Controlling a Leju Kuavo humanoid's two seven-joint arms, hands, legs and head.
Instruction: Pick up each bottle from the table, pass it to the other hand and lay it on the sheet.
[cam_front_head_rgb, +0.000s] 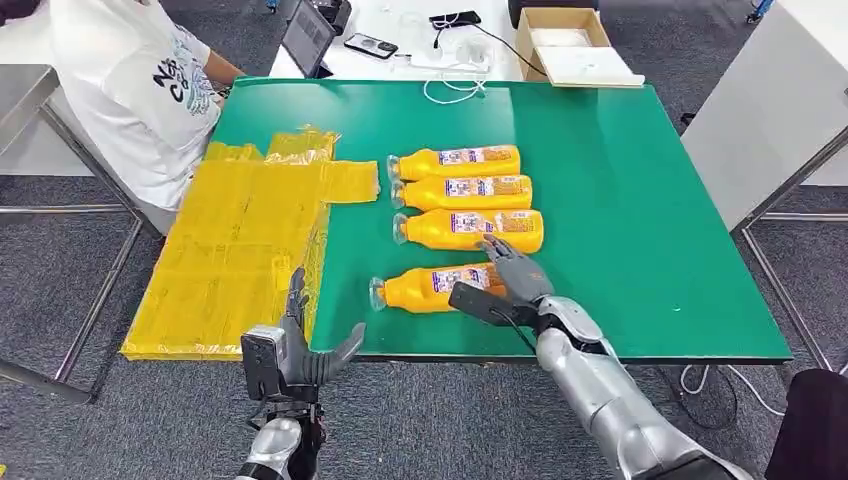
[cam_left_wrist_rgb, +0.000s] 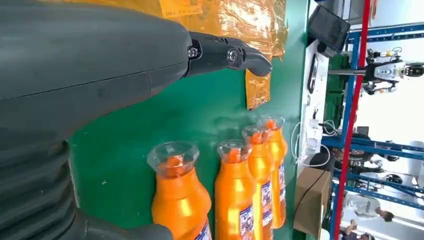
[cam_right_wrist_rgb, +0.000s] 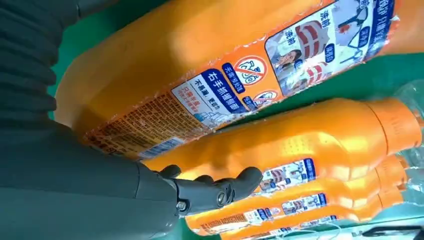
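Orange plastic sits right under our right hand (cam_front_head_rgb: 512, 275), which reaches over the label end of the nearest bottle (cam_front_head_rgb: 435, 288) with its fingers (cam_right_wrist_rgb: 235, 186) spread and curving toward the body; from the pictures we judge it has not closed yet and holds nothing. That bottle lies on its side on the green surface (cam_front_head_rgb: 650, 230), cap pointing toward the sheet, a little apart from the row of three bottles (cam_front_head_rgb: 465, 195) lying side by side behind it.

To do this pick well, we would settle the palm over the thick middle of the bottle, not the tapering neck, and wrap the fingers round before lifting, since a smooth round body is likely to roll away under a glancing touch. We should keep the fingertips clear of the next bottle in the row, which lies near.

Our left hand (cam_front_head_rgb: 300, 355) waits at the near edge of the surface, fingers apart and empty, just beside the yellow sheet (cam_front_head_rgb: 240, 250). It looks well placed to receive the handover; we would leave the cap end free for it to take.
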